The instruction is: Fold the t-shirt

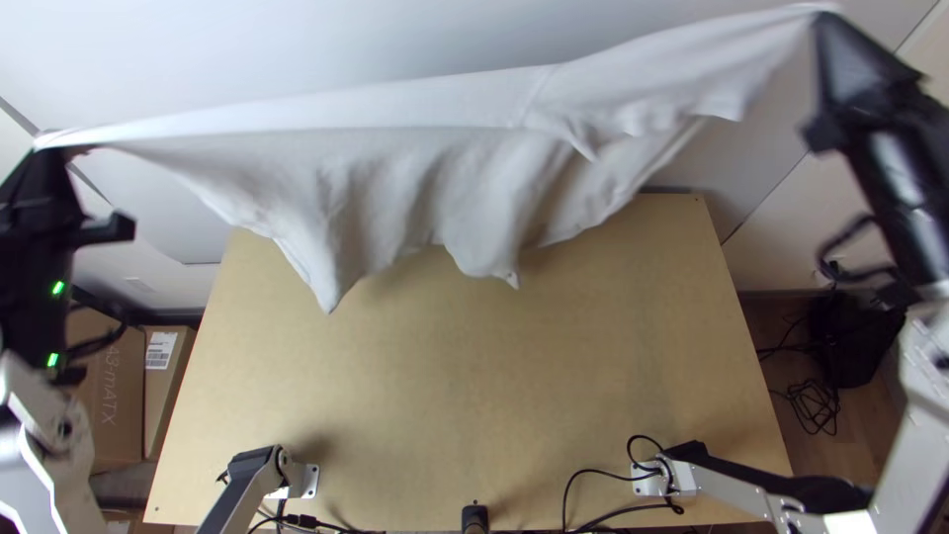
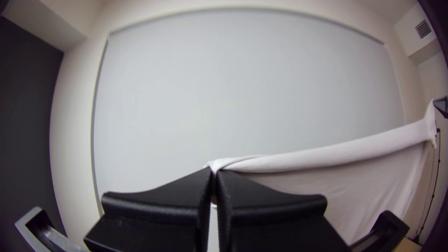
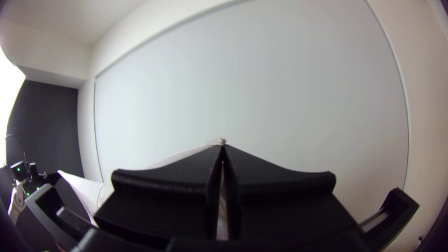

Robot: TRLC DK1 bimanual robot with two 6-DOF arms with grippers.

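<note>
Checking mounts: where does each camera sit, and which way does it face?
Top view: high over the table's near edge, looking steeply down; left arm and right arm show.
Left wrist view: on that arm's wrist, facing the pale wall panel; left gripper at bottom.
Right wrist view: on that arm's wrist, panel ahead too; right gripper at bottom.
Both wrist views share panel and t-shirt.

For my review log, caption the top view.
White T-shirt stretched in the air between left gripper and right gripper, its lower edge hanging in folds.
</note>
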